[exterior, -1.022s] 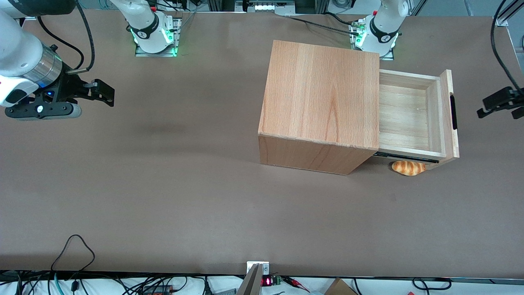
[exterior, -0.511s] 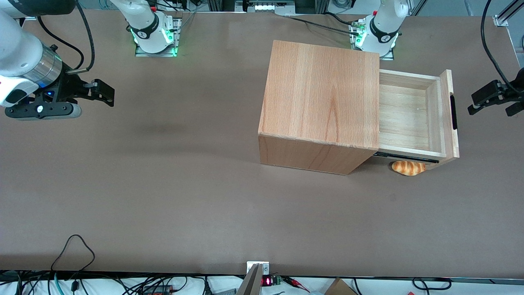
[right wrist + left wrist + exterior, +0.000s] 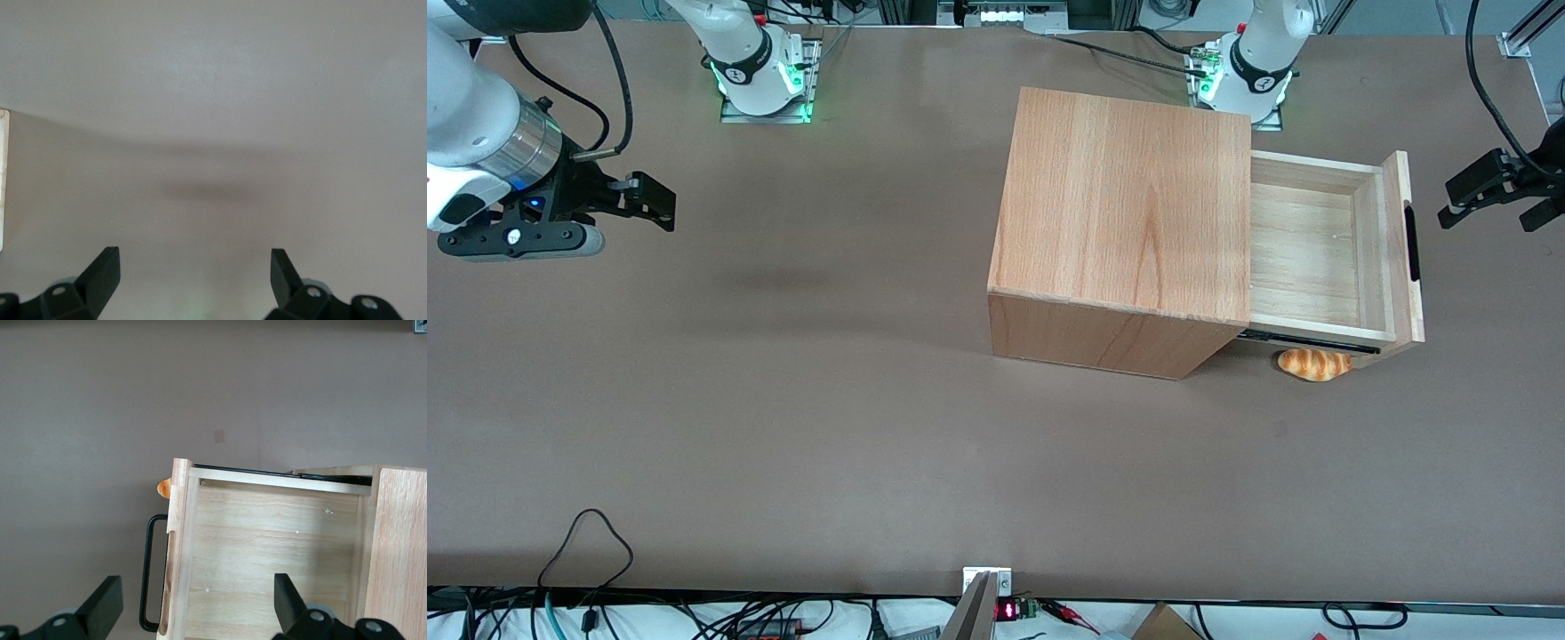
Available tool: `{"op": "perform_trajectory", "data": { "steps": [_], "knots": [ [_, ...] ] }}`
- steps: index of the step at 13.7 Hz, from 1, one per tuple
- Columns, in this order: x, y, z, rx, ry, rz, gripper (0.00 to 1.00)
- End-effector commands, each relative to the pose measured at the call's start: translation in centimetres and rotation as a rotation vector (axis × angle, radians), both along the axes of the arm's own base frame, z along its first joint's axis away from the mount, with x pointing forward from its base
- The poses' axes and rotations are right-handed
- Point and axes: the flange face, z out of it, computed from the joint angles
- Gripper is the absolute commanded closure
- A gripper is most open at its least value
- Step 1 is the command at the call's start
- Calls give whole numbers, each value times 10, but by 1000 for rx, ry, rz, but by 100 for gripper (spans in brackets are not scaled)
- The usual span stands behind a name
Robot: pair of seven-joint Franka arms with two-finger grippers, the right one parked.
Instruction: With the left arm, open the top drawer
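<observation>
Hovering with fingers spread and empty, the gripper hangs above the table in front of the top drawer. Its handle lies just cabinetward.

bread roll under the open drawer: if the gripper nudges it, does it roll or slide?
The bread roll looks elongated with rounded ends, so it would probably pivot or roll rather than slide straight. It seems small, likely light. It lies partly under the top drawer, which crowds access. The gripper hangs open in front of the drawer.

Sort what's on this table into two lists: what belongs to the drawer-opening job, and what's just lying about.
Job:
- top drawer, pulled out, empty
- its black bar handle
- left gripper, open, in front of the drawer, clear of the handle

Lying about:
- cabinet
- croissant, on the table under the drawer's edge
</observation>
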Motion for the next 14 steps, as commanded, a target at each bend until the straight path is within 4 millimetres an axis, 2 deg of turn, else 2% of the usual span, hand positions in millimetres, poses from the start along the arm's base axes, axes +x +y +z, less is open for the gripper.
{"op": "perform_trajectory", "data": {
  "steps": [1, 4, 14],
  "knots": [
    [-7, -5, 2, 31, -3, 10, 0],
    [-10, -19, -1, 85, 29, 18, 0],
    [-8, -12, 3, 74, 31, 44, 0]
  ]
}}
